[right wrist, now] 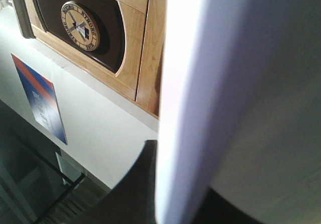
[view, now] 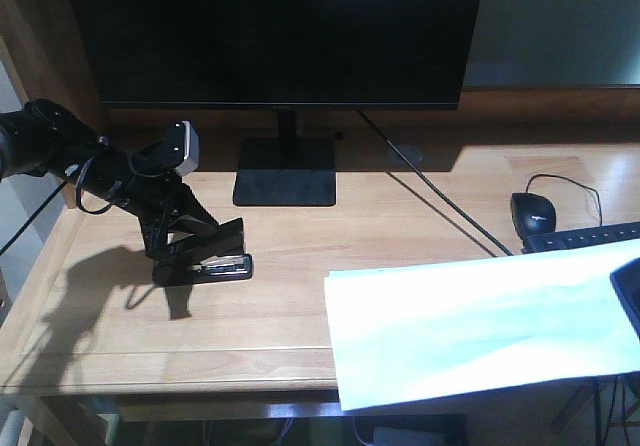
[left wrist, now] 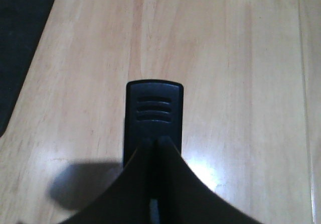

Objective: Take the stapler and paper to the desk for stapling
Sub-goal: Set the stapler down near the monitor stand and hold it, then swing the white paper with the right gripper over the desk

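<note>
Two things are in grasp at once. In the front view the left claw (view: 188, 246) is clenched on the stapler (view: 218, 264), which sits low on the left half of the table (view: 110, 326), its base apparently touching the wood in front of the monitor (view: 280, 26). The paper (view: 470, 331) stretches across the right front corner and overhangs the table's edge. A dark shape at the frame's right edge, likely the right claw (view: 630, 301), has hold of it. Whether the sheet rests on the wood cannot be told. A mouse (view: 533, 211) and a keyboard (view: 590, 236) lie behind it.

The left wrist view shows the stapler's ribbed black end poking out between closed fingers, with bare wood all round.

In the right wrist view the sheet runs edge-on between dark fingers, so that claw appears clamped on the paper.

My judgement is that the carrying step is nearly done. Next, the sheet should be laid flat without folding, then a corner brought to the stapler's mouth.

Behind the sheet hangs a round emblem (right wrist: 80, 25) ringed with lettering and a blue-and-red card (right wrist: 42, 103). Both are too blurred to read. No brand shows on the stapler.
</note>
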Tool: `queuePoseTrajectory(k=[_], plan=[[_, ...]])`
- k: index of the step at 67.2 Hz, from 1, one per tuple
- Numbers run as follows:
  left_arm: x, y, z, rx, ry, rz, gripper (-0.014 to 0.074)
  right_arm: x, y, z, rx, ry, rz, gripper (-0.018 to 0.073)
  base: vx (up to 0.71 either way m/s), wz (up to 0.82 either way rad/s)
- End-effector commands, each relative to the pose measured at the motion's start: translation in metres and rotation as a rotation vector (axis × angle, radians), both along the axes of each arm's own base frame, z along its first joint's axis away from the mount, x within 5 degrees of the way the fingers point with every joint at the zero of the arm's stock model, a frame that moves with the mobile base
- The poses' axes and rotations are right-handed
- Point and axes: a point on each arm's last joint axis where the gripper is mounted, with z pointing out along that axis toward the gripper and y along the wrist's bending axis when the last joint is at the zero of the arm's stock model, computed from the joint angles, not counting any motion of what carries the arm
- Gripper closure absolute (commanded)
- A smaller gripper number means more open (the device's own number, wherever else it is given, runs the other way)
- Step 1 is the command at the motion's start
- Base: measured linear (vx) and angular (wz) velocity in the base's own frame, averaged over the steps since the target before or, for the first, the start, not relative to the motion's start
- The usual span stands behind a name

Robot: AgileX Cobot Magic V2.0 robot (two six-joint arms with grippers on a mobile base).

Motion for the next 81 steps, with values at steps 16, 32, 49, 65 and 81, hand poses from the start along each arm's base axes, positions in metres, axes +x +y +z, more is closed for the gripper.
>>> queuePoseTrajectory(k=[16, 32, 49, 65, 81], plan=[[0.000, -0.005, 0.036, -0.059, -0.065, 0.016, 0.0604, -0.004, 0.000, -0.002, -0.027, -0.058, -0.007, 0.0564, 0.00, 0.00], [0.000, -0.005, 0.036, -0.059, -0.065, 0.016, 0.0604, -0.010, 0.011, -0.005, -0.189, -0.127, 0.063, 0.0562, 0.00, 0.00], [0.000, -0.005, 0.036, -0.059, -0.065, 0.016, 0.0604, -0.012, 0.031, 0.004, -0.419, -0.158, 0.260, 0.0561, 0.00, 0.00], [0.000, -0.005, 0.036, -0.059, -0.065, 0.016, 0.0604, -0.008, 0.045, 0.026, -0.690, -0.198, 0.441, 0.0561, 0.00, 0.00], [0.000, -0.005, 0.036, -0.059, -0.065, 0.016, 0.0604, 0.007, 0.051, 0.045, -0.804, -0.191, 0.526, 0.0561, 0.00, 0.00]])
